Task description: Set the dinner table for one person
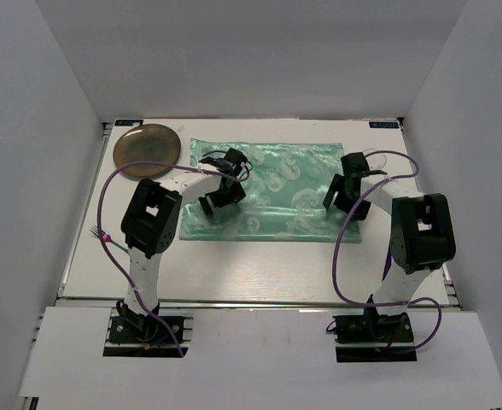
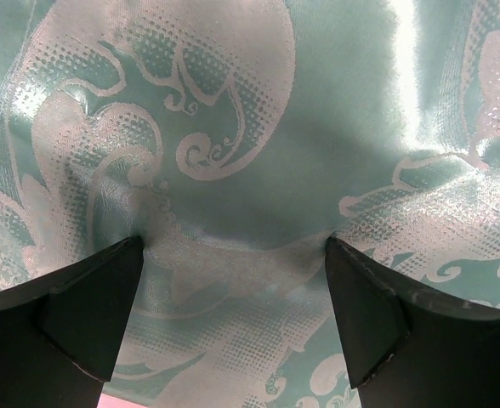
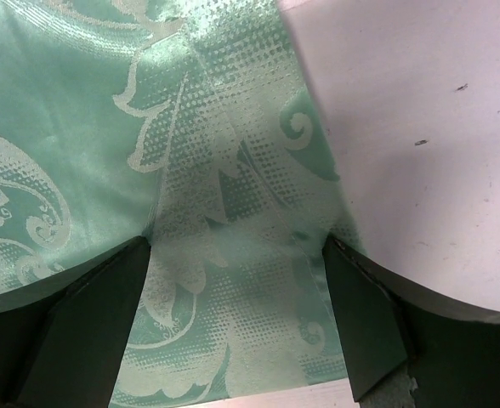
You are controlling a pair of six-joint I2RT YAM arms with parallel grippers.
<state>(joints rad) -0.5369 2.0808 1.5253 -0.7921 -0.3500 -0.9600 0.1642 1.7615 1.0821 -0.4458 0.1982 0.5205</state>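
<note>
The white dinner table (image 1: 259,265) has a mint-green patterned satin cloth (image 1: 277,184) spread flat across its middle. My left gripper (image 1: 210,205) is open and low over the cloth's left part. In the left wrist view (image 2: 233,246) its fingertips (image 2: 105,289) rest on or just above the cloth (image 2: 258,127), with nothing between them. My right gripper (image 1: 338,201) is open at the cloth's right edge. In the right wrist view (image 3: 237,246) it straddles the cloth's border (image 3: 233,212), with bare table (image 3: 420,127) to the right.
A round brown plate (image 1: 147,147) lies at the far left corner. A fork with a pink handle (image 1: 100,232) lies near the left edge, beside the purple cable (image 1: 106,192). White walls enclose the table on three sides.
</note>
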